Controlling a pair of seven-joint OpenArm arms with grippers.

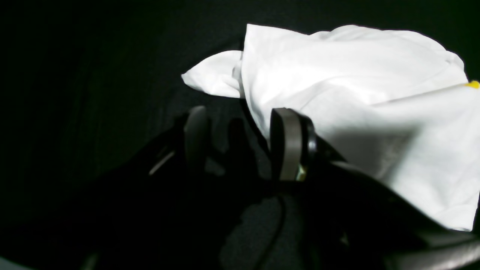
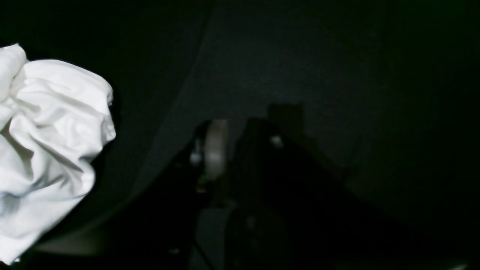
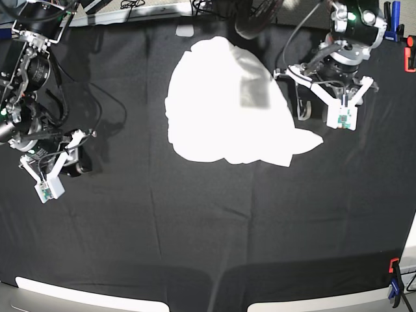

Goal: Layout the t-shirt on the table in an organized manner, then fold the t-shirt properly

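The white t-shirt (image 3: 221, 104) lies crumpled, plain side up, on the far middle of the black cloth table (image 3: 195, 227). In the left wrist view the t-shirt (image 1: 356, 86) fills the right side, with a speck of yellow print at its edge. My left gripper (image 1: 242, 138) is open and empty at the shirt's edge, its right finger (image 1: 287, 142) well above the cloth. In the base view the left gripper (image 3: 303, 104) is beside the shirt's right side. My right gripper (image 2: 236, 146) is slightly open and empty, well away from the shirt (image 2: 48, 142). In the base view the right gripper (image 3: 81, 159) is at the table's left.
Orange and blue clips sit at the table's right edge (image 3: 409, 58) and near right corner (image 3: 393, 286). Cables and arm bases stand along the far edge (image 3: 253, 16). Wrinkled black cloth stretches in front of the shirt.
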